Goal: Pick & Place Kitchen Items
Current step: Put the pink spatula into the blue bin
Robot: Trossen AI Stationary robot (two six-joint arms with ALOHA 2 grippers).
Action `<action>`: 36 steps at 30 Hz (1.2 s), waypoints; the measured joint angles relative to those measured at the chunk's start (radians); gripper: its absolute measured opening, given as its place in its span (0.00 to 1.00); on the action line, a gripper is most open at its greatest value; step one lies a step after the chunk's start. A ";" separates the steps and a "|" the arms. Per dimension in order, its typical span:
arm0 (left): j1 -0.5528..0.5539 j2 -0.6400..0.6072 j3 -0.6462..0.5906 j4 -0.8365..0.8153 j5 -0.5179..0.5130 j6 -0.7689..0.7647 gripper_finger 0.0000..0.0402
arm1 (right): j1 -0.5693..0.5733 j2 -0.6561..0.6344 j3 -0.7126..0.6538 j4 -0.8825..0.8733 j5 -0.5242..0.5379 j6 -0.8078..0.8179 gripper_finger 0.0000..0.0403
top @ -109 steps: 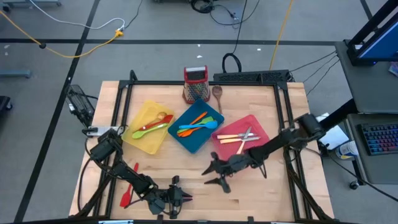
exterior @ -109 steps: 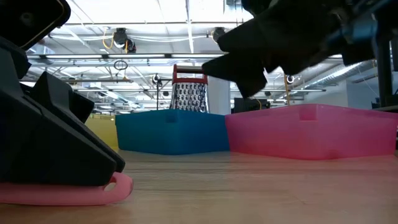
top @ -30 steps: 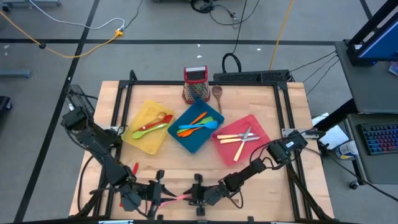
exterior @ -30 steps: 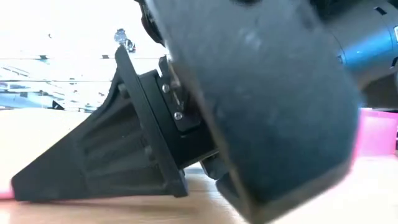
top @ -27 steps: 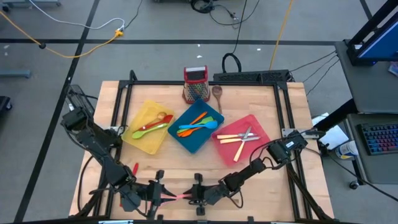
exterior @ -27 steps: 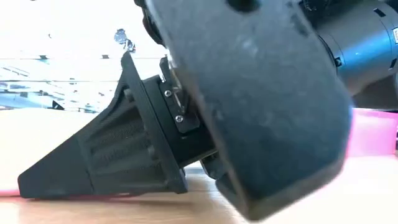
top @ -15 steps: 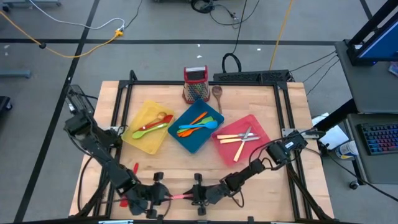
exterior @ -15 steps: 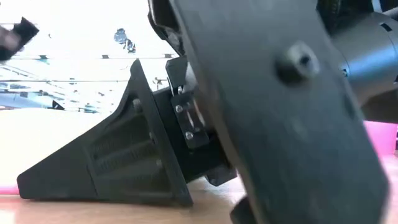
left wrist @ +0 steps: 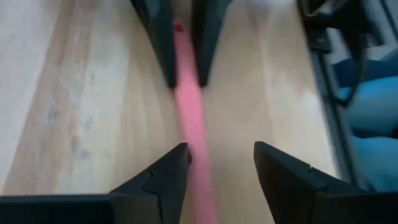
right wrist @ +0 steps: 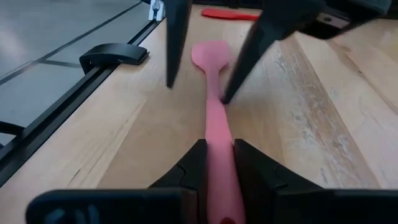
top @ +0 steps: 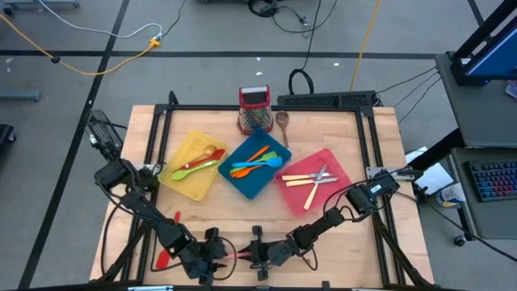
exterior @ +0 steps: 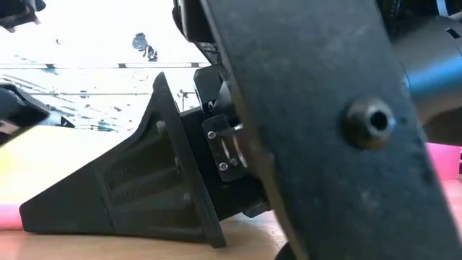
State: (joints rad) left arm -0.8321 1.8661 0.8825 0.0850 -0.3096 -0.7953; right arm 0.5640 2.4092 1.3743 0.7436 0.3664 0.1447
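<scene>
Handover was why your right tool (right wrist: 214, 163) pinched the pink spatula (right wrist: 211, 93) at the desk's (top: 242, 210) near edge while your left tool (left wrist: 217, 165) stood spread around it.

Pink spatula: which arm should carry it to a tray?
Right. The right gripper is shut on the pink spatula handle, while the left gripper has open fingers straddling it, gripping nothing.

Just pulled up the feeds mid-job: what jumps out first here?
At the table's near edge both claws meet over one pink spatula: the right claw is shut on its handle, while the left claw is open, straddling it. Behind them sit a yellow tray, a teal tray and a red tray, each holding utensils.
</scene>
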 joint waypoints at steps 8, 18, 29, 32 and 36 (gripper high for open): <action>0.001 0.016 -0.001 -0.007 -0.023 -0.003 0.39 | 0.001 0.002 -0.002 0.047 -0.001 -0.038 0.13; 0.003 0.016 -0.002 -0.016 -0.029 0.027 0.18 | 0.002 0.002 -0.002 0.122 0.032 -0.096 0.13; 0.005 0.015 -0.003 -0.006 -0.098 0.028 0.04 | 0.004 0.000 -0.001 0.142 0.061 -0.108 0.17; 0.005 0.015 0.000 -0.007 -0.113 0.037 0.05 | 0.011 -0.017 -0.001 0.109 0.093 -0.151 0.24; 0.014 0.006 0.006 -0.020 -0.136 0.079 0.03 | 0.026 -0.064 -0.001 0.023 0.118 -0.212 0.33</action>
State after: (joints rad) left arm -0.8177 1.8725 0.8890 0.0651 -0.4456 -0.7166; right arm 0.5900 2.3448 1.3735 0.7670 0.4845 -0.0671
